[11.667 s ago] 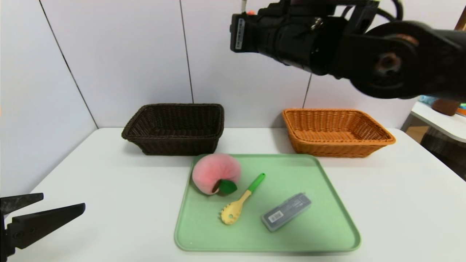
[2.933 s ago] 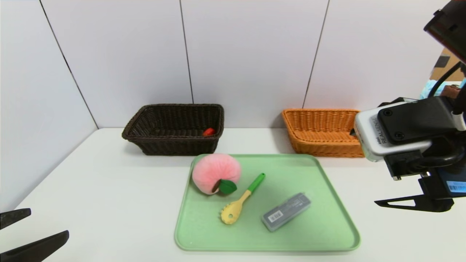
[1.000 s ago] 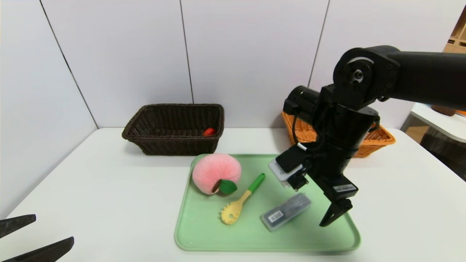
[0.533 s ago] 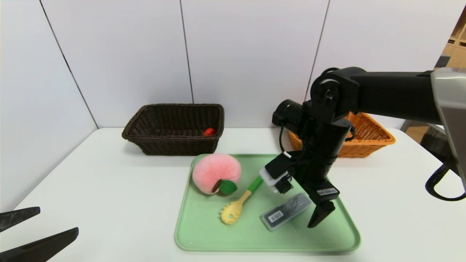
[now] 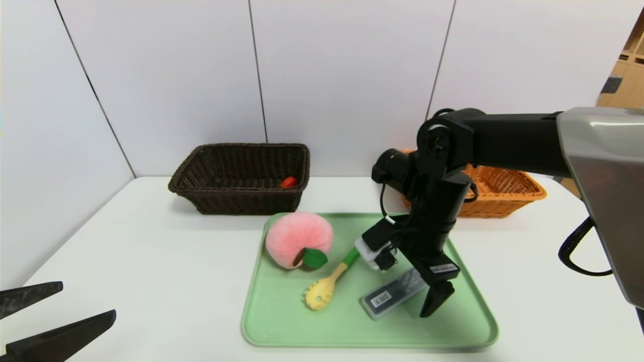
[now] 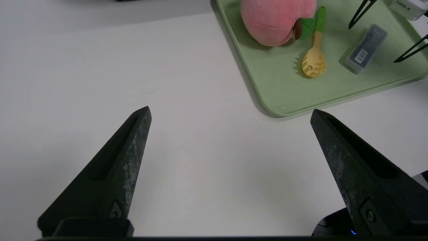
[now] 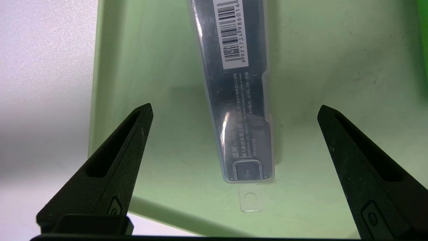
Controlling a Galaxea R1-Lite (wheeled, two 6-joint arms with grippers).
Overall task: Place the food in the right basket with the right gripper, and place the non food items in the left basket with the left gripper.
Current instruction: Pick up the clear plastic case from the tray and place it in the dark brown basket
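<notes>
Smooth white tabletop (image 5: pixel 151 261) against pale panelled wall. Matte light-green rounded plastic tray (image 5: pixel 453 332) carries fuzzy pink plush peach (image 5: pixel 298 239), yellow pasta spoon with green handle (image 5: pixel 329 281), flat grey translucent case with barcode label (image 5: pixel 387 295). Right gripper (image 7: pixel 234 112) points down, tapered black fingers spread wide astride case, gripping nothing. Left gripper (image 6: pixel 230 112) agape, well above bare table. Small red rubber duck (image 5: pixel 288 182) sits inside dark brown woven wicker basket (image 5: pixel 201 178); orange-tan woven wicker basket (image 5: pixel 508 188) behind right arm.

bare tray (image 7: pixel 317 67) beside case (image 7: pixel 234 100), fingers (image 7: pixel 133 134) straddling clear

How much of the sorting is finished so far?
Done: the red duck lies in the dark basket. In hand: nothing; the open right gripper hangs over the grey case. Left: peach, pasta spoon and case all lie on the green tray. The left gripper is parked.
</notes>
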